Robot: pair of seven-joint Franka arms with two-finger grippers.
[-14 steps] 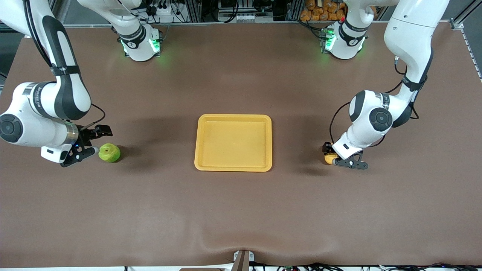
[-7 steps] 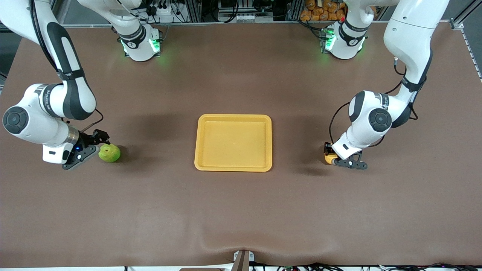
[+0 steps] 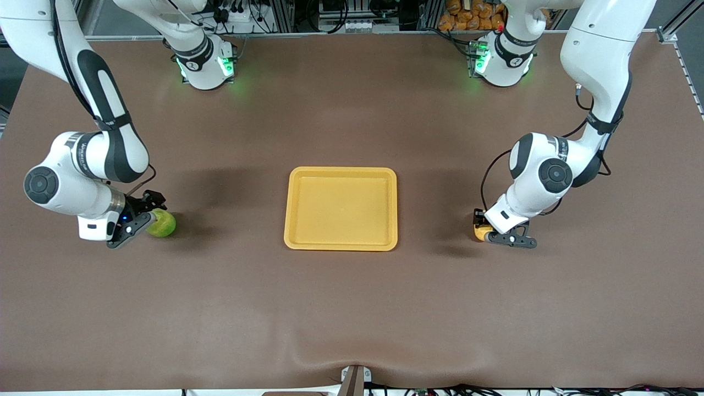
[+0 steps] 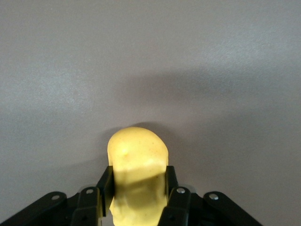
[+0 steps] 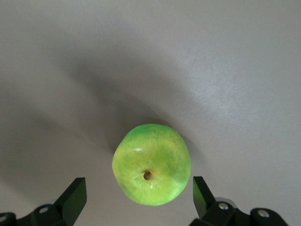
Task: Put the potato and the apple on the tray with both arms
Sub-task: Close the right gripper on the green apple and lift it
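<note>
Left claw was closed on the potato, low on the bench at the left arm's end, well apart from the tray; right claw stood open above the apple at the right arm's end, apart from its skin. Would do best to close on the apple's widest part before lifting, and to raise both fruits above the low rim. Found only bare bench between each fruit and the empty tray, with room inside for both.
</note>
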